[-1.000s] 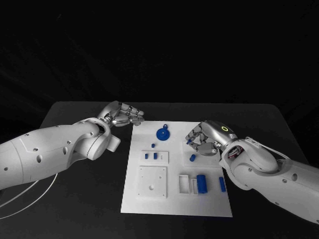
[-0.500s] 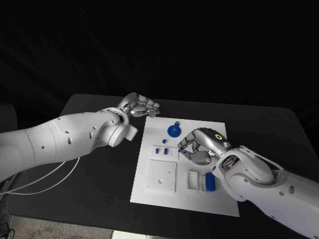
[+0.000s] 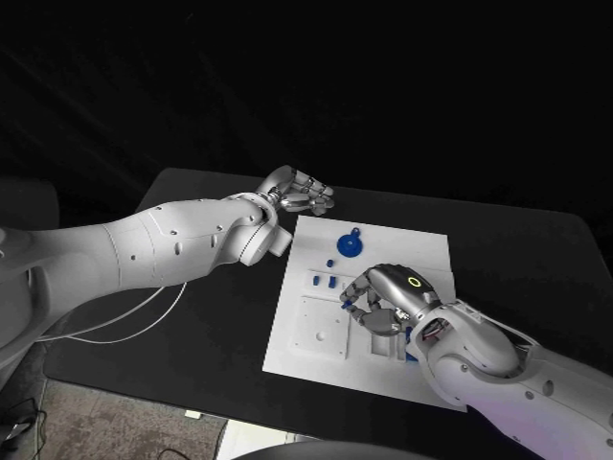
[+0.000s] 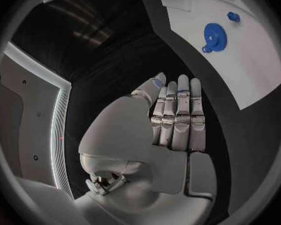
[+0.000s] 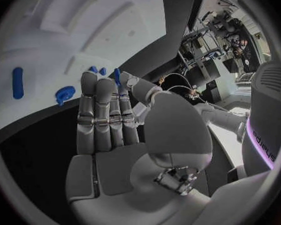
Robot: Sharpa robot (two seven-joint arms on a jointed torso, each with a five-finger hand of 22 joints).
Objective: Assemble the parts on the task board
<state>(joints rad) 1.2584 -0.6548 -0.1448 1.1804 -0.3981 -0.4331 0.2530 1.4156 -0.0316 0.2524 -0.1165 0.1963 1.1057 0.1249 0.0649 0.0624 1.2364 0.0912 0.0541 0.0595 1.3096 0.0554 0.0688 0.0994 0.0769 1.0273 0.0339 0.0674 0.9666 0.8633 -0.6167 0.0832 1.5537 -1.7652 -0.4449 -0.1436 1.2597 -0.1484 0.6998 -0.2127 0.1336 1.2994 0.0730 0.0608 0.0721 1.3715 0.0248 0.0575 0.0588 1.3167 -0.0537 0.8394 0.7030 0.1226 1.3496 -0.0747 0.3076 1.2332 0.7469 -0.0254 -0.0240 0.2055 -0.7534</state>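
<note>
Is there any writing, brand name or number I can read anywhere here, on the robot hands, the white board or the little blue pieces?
Only one word can be read for certain.
Pale lettering runs up the robot's white body at the rim of the right wrist view: it reads "sharpa".
The task board, the blue parts, the left robot hand and the right robot hand show no lettering; the right one bears only a small lit ring.

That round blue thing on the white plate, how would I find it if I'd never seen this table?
Start at the white task board in the middle of the black table. Go to its far end, near the left hand. There lies the blue gear, the only flat round disc with a toothed rim and a small tab; the other blue parts are small pegs and bars.
</note>
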